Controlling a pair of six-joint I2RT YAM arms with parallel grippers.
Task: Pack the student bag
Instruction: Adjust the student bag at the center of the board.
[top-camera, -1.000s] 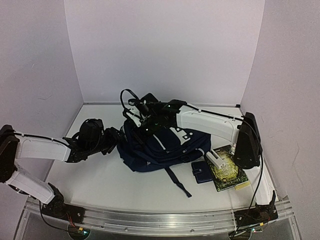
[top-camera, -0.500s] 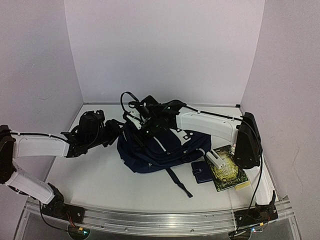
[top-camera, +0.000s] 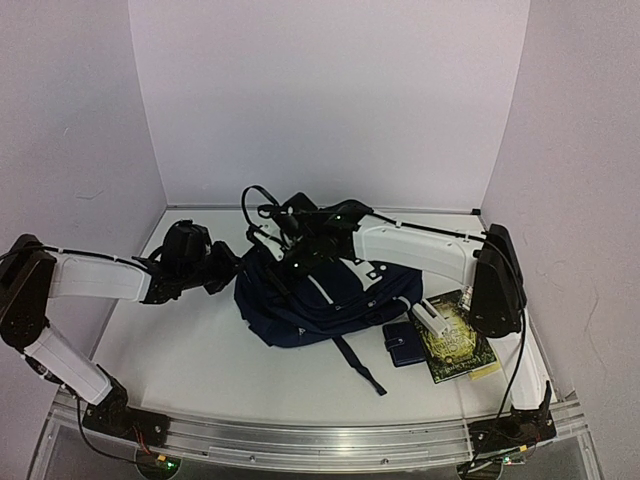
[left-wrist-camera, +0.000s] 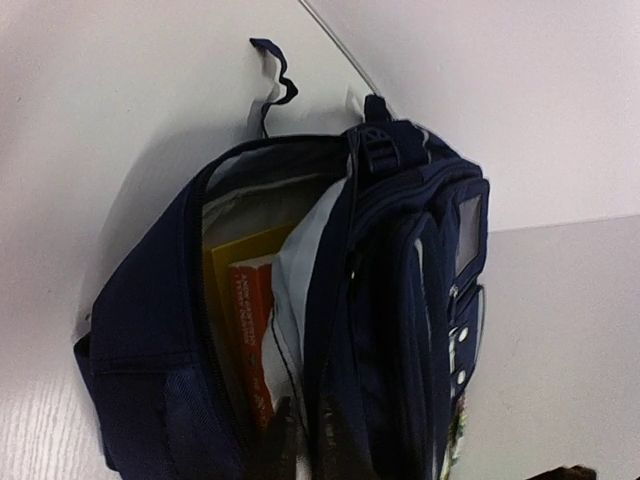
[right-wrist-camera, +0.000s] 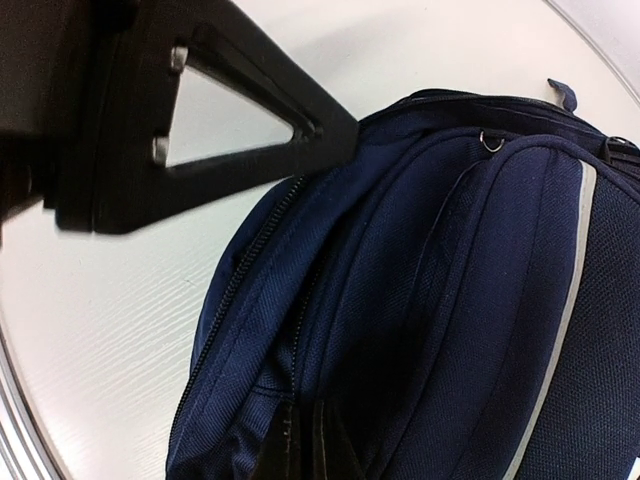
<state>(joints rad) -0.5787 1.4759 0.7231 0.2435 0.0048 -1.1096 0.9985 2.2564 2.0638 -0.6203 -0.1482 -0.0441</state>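
Here, orange book (left-wrist-camera: 248, 320) inside student bag (left-wrist-camera: 140, 330), spine lettering unreadable.

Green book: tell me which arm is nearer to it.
Right. The right arm has its elbow beside the green book; the left arm is beyond the bag, far left.

Now the left fingers (left-wrist-camera: 278, 450) farther back, pinched on student bag (left-wrist-camera: 400, 300).

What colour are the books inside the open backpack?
A yellow book and an orange-red book; the left wrist view shows them best.
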